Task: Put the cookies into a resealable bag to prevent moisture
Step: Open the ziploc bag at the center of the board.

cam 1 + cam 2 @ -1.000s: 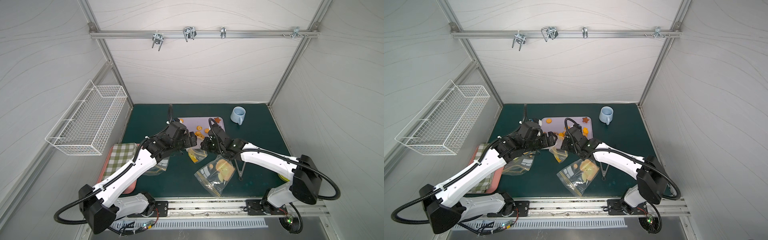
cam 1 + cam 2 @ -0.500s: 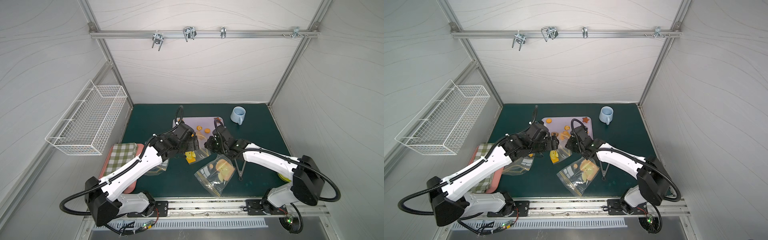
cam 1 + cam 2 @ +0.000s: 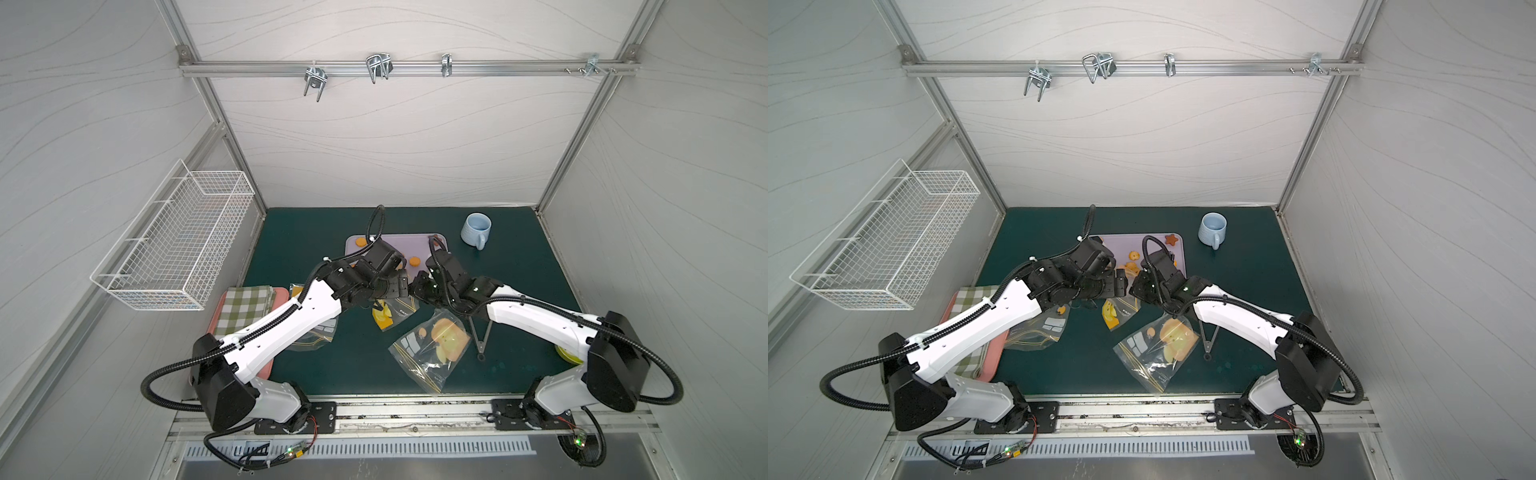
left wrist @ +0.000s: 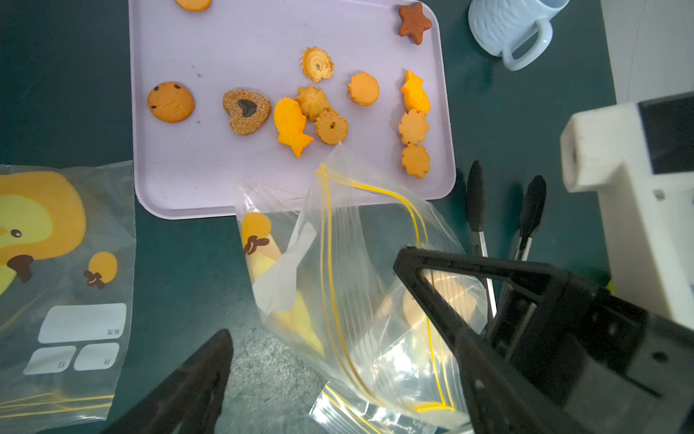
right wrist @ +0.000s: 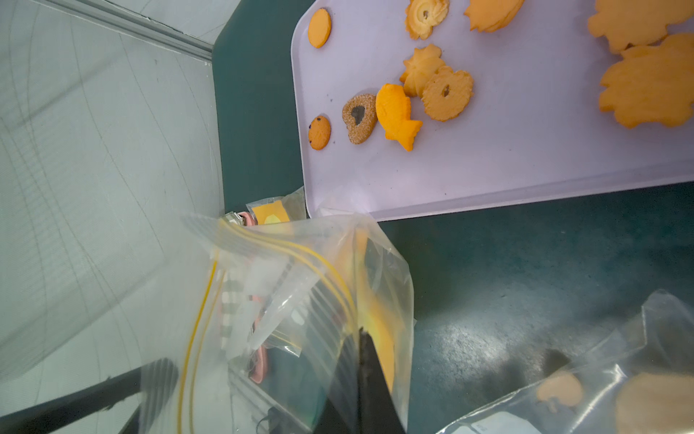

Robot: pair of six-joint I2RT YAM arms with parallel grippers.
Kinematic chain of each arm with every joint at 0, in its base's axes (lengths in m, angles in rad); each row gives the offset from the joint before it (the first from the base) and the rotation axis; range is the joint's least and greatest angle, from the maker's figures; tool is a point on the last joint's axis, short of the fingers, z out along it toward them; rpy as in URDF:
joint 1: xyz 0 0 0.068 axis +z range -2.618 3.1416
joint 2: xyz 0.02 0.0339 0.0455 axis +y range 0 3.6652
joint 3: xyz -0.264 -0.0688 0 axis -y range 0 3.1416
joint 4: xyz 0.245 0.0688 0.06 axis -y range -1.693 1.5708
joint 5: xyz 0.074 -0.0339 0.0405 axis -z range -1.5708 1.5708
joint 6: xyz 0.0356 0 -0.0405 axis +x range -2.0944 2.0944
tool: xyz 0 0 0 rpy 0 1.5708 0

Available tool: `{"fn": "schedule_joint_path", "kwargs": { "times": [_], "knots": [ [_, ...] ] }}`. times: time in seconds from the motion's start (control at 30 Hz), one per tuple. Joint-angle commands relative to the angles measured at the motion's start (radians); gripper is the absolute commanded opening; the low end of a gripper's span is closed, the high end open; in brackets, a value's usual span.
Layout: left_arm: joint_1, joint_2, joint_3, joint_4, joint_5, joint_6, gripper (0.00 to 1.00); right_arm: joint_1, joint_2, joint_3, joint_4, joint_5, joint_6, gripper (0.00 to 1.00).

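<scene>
**Bimanual cell, described from the robot bases toward the back wall.** Nearest the bases, a printed bag (image 3: 432, 347) lay flat on the green mat (image 3: 361, 374). Black-tipped tongs (image 3: 479, 351) lay just beside it on the right arm's side. A second printed bag (image 3: 313, 334) lay partly under the left arm.

At mid-table the two grippers met nose to nose above the mat. The right gripper (image 5: 363, 340) was closed, pinching the film of the clear zip bag (image 5: 300, 270) near its yellow seal and holding it up with the mouth gaping. The left gripper (image 4: 313, 297) stood wide open and gripped nothing. The bag lay between its fingers (image 4: 195, 375), and the film overlapped one of them. Whether that finger was inside the mouth could not be told.

Beyond the grippers lay the lilac tray (image 4: 225, 56), with the bag's upper corner reaching over its near rim. The cookies (image 4: 311, 101) lay on the tray, just past the bag's mouth and apart from both grippers.

- Orange rounds, flowers and fish shapes were clustered mid-tray.
- A sugared heart (image 4: 246, 111) and a chip round (image 4: 171, 101) lay toward the left arm's side.
- A brown star (image 4: 414, 22) lay in the far corner on the right arm's side.

Farthest back, a pale blue mug (image 3: 476, 228) stood upright on the mat near that corner.
</scene>
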Motion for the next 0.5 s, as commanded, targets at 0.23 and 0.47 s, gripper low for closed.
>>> {"fn": "schedule_joint_path", "kwargs": {
  "times": [0.23,0.47],
  "knots": [
    [-0.025,0.077,0.076,-0.097,-0.031,-0.033,0.74,0.007,-0.041,0.010,-0.018,0.035,0.004,0.00],
    [-0.027,0.055,0.067,-0.100,-0.062,-0.039,0.55,-0.007,-0.046,-0.016,-0.023,0.034,0.039,0.00]
  ]
}}
